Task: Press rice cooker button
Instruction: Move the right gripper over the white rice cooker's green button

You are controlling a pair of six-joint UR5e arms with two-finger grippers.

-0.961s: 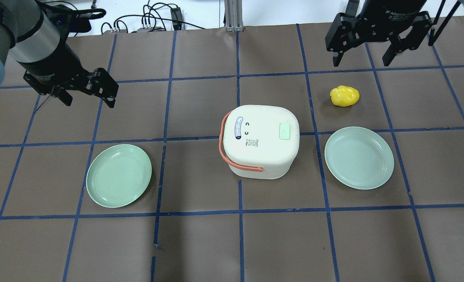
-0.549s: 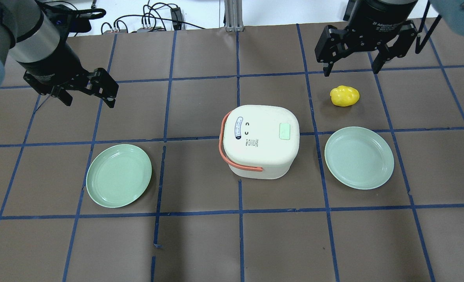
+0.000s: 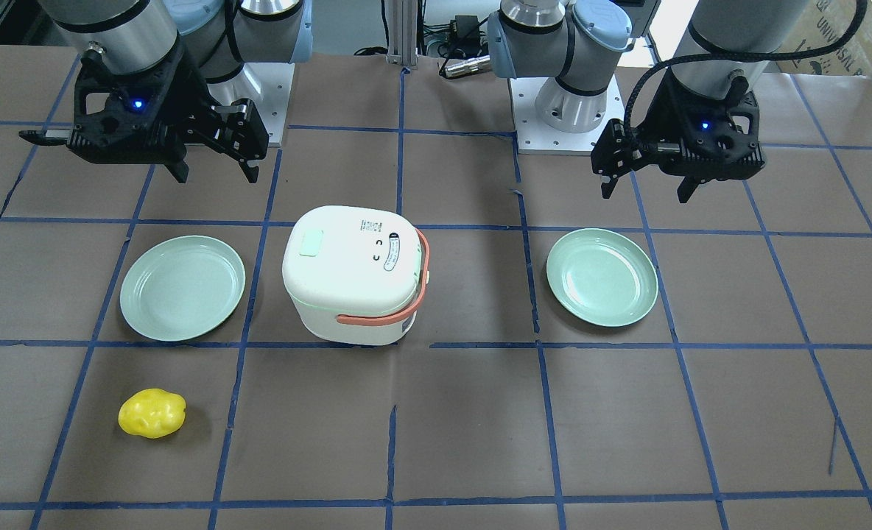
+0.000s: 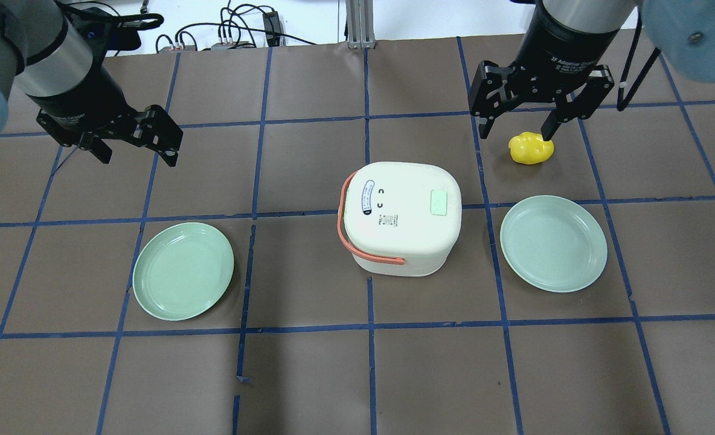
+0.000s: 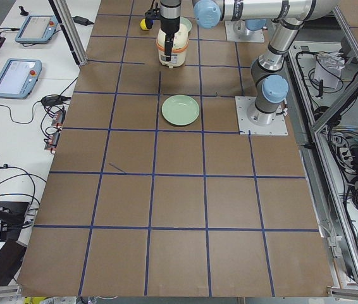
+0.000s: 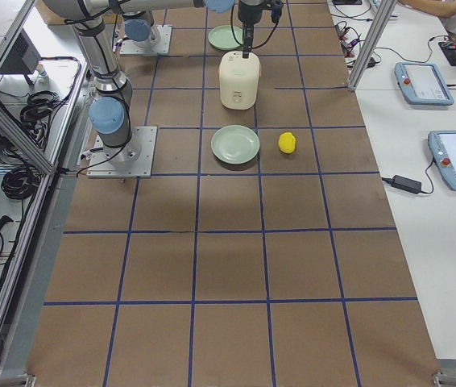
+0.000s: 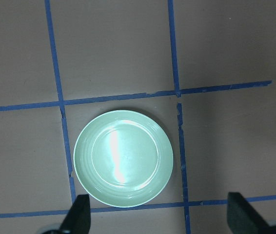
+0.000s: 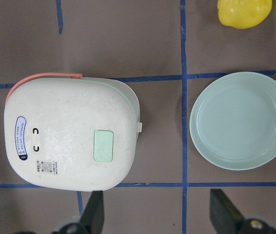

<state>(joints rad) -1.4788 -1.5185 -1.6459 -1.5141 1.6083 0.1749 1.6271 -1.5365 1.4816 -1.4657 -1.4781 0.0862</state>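
The white rice cooker (image 4: 401, 217) with an orange handle stands mid-table, lid shut. Its pale green button (image 4: 439, 202) sits on the lid's right side. It also shows in the front view (image 3: 355, 276) and the right wrist view (image 8: 72, 131), button (image 8: 103, 145). My right gripper (image 4: 516, 130) is open and empty, raised above the table behind and to the right of the cooker; it also shows in the front view (image 3: 213, 173). My left gripper (image 4: 137, 158) is open and empty, far left of the cooker, raised over the table.
A yellow lumpy object (image 4: 531, 148) lies just under the right gripper's fingertip in the overhead view. One green plate (image 4: 553, 243) lies right of the cooker, another green plate (image 4: 183, 270) left of it. Cables lie beyond the table's far edge.
My right gripper has moved left and nearer, toward the yellow object and the cooker, still open. The left arm has not moved.
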